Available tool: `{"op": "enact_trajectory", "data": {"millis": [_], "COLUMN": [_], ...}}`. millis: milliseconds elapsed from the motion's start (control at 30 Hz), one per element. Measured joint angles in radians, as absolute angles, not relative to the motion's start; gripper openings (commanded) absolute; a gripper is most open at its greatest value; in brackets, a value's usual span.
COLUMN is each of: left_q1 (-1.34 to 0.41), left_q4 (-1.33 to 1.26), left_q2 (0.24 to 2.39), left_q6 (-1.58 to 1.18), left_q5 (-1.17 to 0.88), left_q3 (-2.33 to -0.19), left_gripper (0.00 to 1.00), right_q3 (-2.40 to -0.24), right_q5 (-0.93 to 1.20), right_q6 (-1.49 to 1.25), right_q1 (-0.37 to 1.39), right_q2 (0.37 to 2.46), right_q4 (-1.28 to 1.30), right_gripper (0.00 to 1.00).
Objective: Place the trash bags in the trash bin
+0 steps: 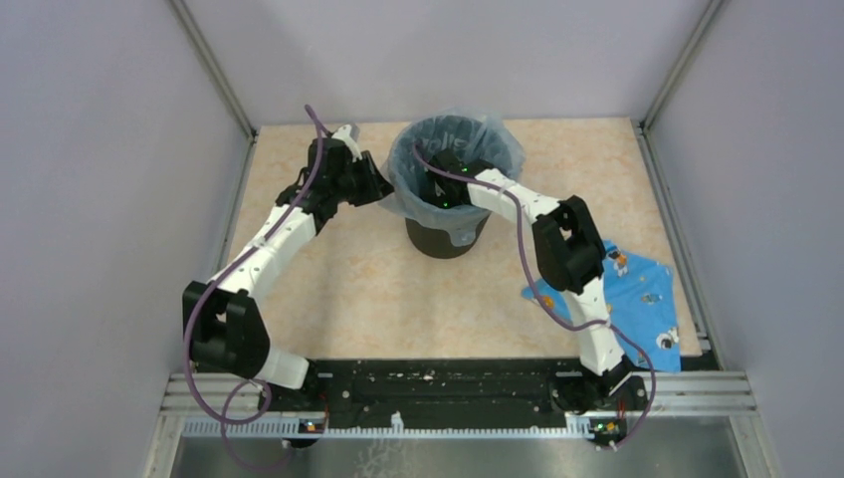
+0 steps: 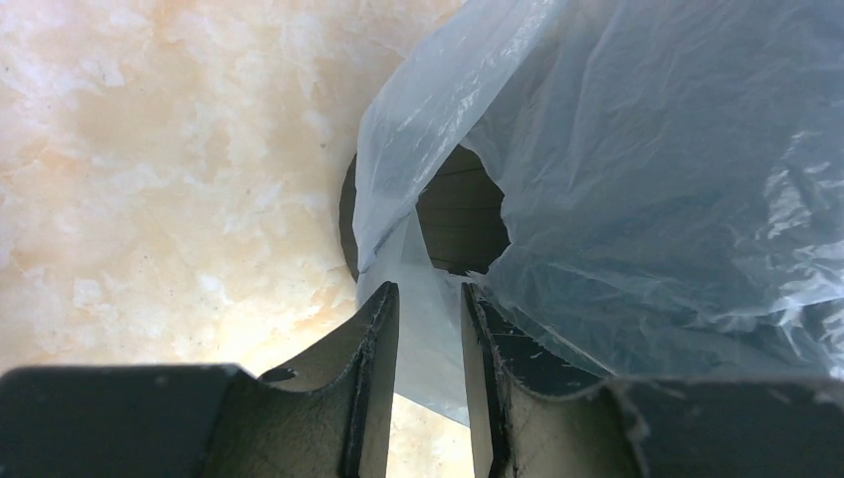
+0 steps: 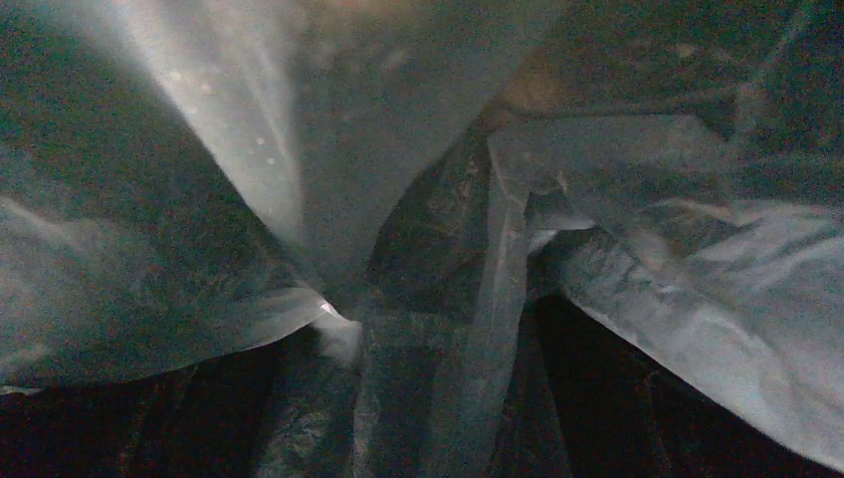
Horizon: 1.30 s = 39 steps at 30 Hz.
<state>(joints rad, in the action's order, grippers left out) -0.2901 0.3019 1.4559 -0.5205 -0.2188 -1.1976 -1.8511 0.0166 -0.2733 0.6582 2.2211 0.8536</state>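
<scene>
The trash bin (image 1: 445, 239) stands upright toward the far middle of the marbled beige surface (image 1: 348, 289). The trash bag (image 1: 498, 149) is in it as a liner: its pale, crinkled film rises above the rim, folds outward all around and hangs down the near side of the black wall. The left end effector (image 1: 376, 186) sits just beside the left rim of the bin, level with the draped film. In the left wrist view its two fingers (image 2: 378, 339) stand with only a narrow gap, and a fold of the bag (image 2: 647, 179) hangs in that gap. The film does not look pinched there, and the pale surface shows through below it. Past the fingers, an opening in the film shows the dark side of the bin (image 2: 463, 214). The right arm reaches from the near right over the rim, and the right end effector (image 1: 445, 189) is down inside the bin's mouth, with green lights showing on it from above. The right wrist view is dark and filled with grey folds of the bag (image 3: 199, 199) lying close around the camera. A finger-like shape shows through the film, but I cannot tell whether this end effector is wide, narrow or holding anything. A blue cloth (image 1: 647, 299) with small printed figures lies flat on the near right of the surface, partly under the right arm and well apart from the bin.
</scene>
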Motion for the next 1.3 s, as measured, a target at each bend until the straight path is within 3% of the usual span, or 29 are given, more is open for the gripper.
{"op": "enact_trajectory", "data": {"millis": [500,1300], "left_q1": [-0.273,-0.250], "left_q4": [0.301,0.300], "left_q2": [1.444,1.417], "left_q6": [-0.521,-0.515], "left_q5": [-0.232,-0.254], "left_q3": [-1.196,-1.174], "left_gripper": [0.36,0.36], "right_q3": [-1.985,-1.988], "right_q5": [0.038,-0.023], "right_q6": [-0.281,-0.316], "right_q1": [0.664,0.677], "right_q2": [2.278,2.265], "right_q4": [0.905,0.945], "right_gripper": [0.96,0.94]}}
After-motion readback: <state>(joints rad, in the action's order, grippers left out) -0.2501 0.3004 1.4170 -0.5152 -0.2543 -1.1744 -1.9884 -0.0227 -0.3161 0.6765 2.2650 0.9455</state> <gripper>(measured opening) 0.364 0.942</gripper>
